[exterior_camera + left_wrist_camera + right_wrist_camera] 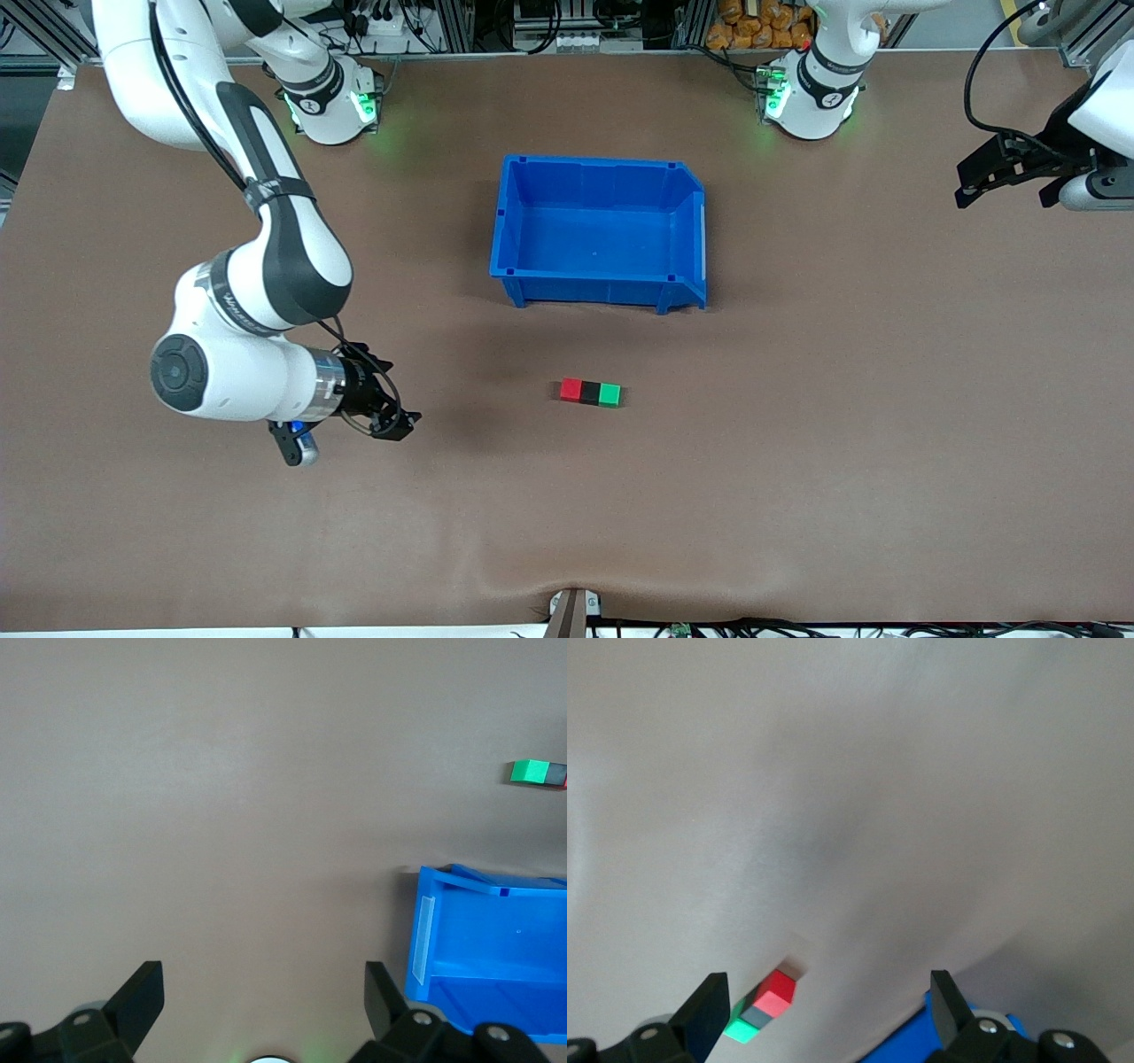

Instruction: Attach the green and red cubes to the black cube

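While both arms wait, red cube (571, 389), black cube (590, 392), green cube (609, 393) sit joined in row mid-table, nearer front camera than blue bin (599, 232). Right gripper (392, 416) high over table (797, 461), fingers open, empty. Left gripper (1005, 177) over its table edge, fingers open too.

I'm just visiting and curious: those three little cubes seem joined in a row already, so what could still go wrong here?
1. The row of red cube, black cube and green cube lies loose on the table; a knock might split it.
2. The open right gripper hangs high, off to the right arm's side of that row, but a careless move down could hit it.
3. The open left gripper waits away from the blue bin, posing little risk.
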